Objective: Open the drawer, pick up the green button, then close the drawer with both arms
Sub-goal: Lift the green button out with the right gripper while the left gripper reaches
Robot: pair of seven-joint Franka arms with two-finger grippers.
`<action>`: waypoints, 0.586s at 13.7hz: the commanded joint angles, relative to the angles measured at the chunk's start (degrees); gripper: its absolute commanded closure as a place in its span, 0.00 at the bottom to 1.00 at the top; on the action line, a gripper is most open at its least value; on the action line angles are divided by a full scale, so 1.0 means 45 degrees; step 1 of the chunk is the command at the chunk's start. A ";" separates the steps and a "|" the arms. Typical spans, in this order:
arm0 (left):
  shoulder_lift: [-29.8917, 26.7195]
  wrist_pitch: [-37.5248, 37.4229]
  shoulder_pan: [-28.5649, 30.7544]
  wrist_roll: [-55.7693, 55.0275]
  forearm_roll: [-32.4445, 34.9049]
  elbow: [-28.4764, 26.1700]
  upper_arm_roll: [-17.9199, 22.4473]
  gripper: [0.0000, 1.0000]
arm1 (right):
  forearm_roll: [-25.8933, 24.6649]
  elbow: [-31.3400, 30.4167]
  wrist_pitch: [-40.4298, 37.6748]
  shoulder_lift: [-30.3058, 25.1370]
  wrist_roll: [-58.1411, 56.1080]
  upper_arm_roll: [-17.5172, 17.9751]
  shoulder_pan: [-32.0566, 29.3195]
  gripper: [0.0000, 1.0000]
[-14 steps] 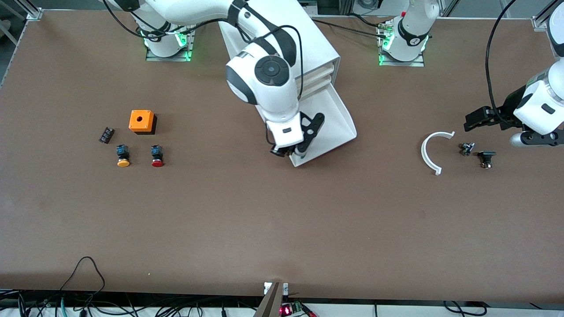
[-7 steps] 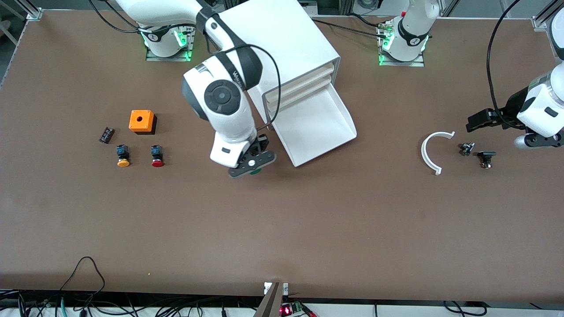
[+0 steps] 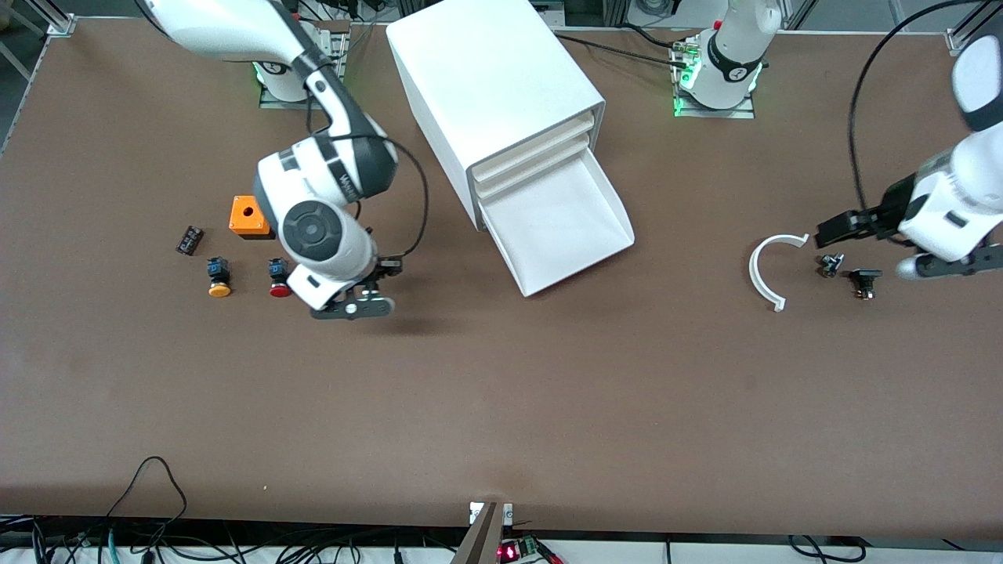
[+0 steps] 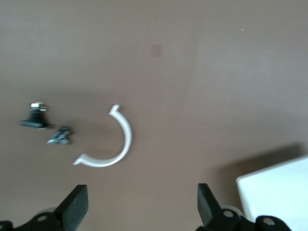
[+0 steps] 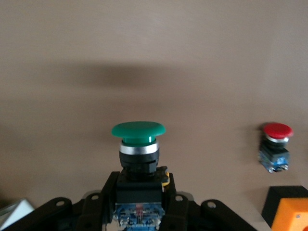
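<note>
My right gripper [image 3: 351, 307] is shut on the green-capped button [image 5: 138, 130], gripping its black-blue body [image 5: 139, 190]. It holds the button over bare table beside the red-capped button [image 3: 280, 279]. In the front view the green button is hidden under the gripper. The drawer [image 3: 566, 223] of the white cabinet [image 3: 494, 78] stands pulled out and shows nothing inside. Its corner shows in the left wrist view [image 4: 276, 192]. My left gripper [image 3: 840, 226] is open and empty over the table by a white curved piece [image 3: 766, 270]; its black fingertips [image 4: 76, 206] stand wide apart.
A yellow-capped button [image 3: 219, 279], an orange box [image 3: 251, 216] and a small black part [image 3: 189, 240] lie near the red button [image 5: 276, 144]. Two small dark parts [image 3: 831, 265] [image 3: 864, 281] lie beside the curved piece [image 4: 108, 144].
My right arm has swung from the drawer's front toward the right arm's end of the table, carrying the green button. My left arm has shifted slightly. The drawer stays open.
</note>
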 commanded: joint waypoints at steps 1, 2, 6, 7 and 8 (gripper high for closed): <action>0.0528 0.1673 -0.0552 -0.1937 -0.0211 -0.0794 -0.0692 0.00 | -0.0044 -0.2200 0.1355 -0.1080 0.0461 0.0167 -0.0781 0.75; 0.0781 0.2124 -0.0921 -0.2621 -0.0211 -0.0892 -0.0734 0.00 | -0.0044 -0.2844 0.2095 -0.1236 0.0461 0.0167 -0.0860 0.75; 0.1564 0.5848 -0.2250 -0.4985 -0.0211 -0.2781 -0.0754 0.00 | -0.0082 -0.5871 0.5883 -0.1843 0.0461 0.0186 -0.1251 0.75; 0.1797 0.6555 -0.2601 -0.5532 -0.0211 -0.3097 -0.0754 0.00 | -0.0257 -0.6342 0.6530 -0.1843 0.0442 0.0186 -0.1252 0.75; 0.2205 0.6948 -0.2837 -0.6041 -0.0211 -0.3139 -0.0754 0.00 | -0.0626 -0.6714 0.6904 -0.1901 0.0461 0.0186 -0.1252 0.75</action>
